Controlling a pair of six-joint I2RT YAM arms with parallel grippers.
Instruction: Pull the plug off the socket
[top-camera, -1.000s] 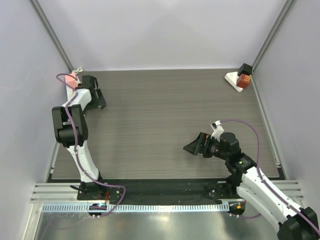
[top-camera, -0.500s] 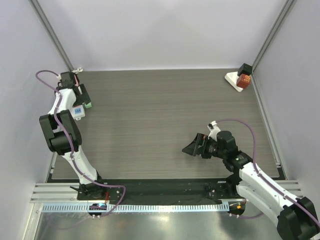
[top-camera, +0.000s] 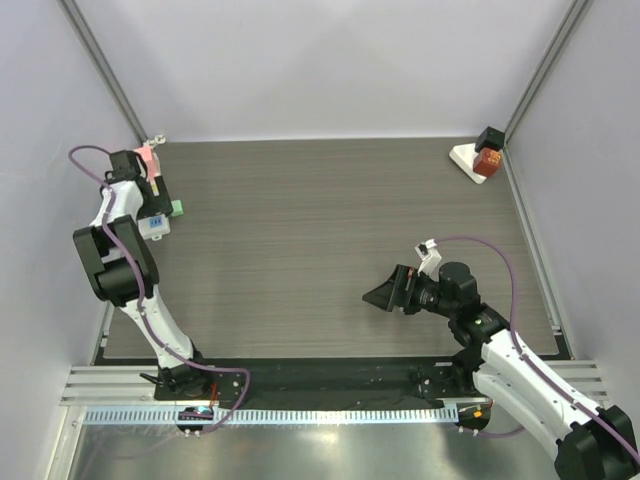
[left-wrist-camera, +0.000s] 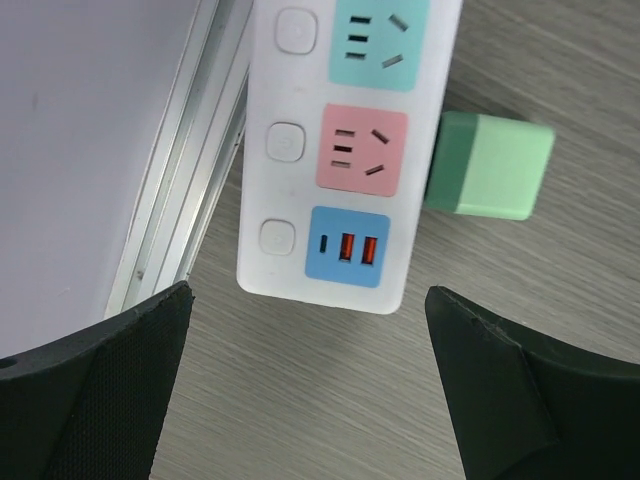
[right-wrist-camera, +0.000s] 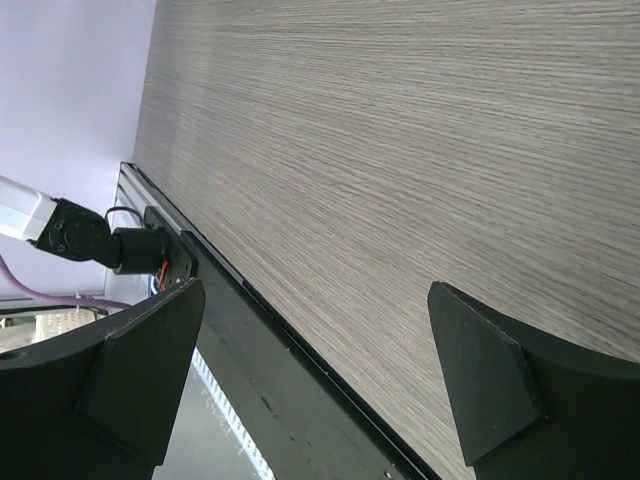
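Plug: green cube (left-wrist-camera: 490, 165), upper right of the left wrist view, lying on the table and out of the socket faces. Its darker end is against the long right edge of the power strip, level with the pink socket.
Power strip: white bar (left-wrist-camera: 290, 150), centre-top of the wrist view. It carries a teal socket, a pink socket and a blue USB panel at its near end, with a round button beside each. In the top view it lies at the far left of the table (top-camera: 153, 226), close to the wall rail.
Left gripper: (left-wrist-camera: 310, 400), fingers wide apart and holding nothing. It hangs over the strip's USB end, with a pad in each lower corner.
Right gripper: (right-wrist-camera: 320, 380), fingers spread and holding nothing, over bare wood-grain table (right-wrist-camera: 420, 150), lower right of centre in the top view.
Far right corner: red and black block (top-camera: 487, 156) on a white base.
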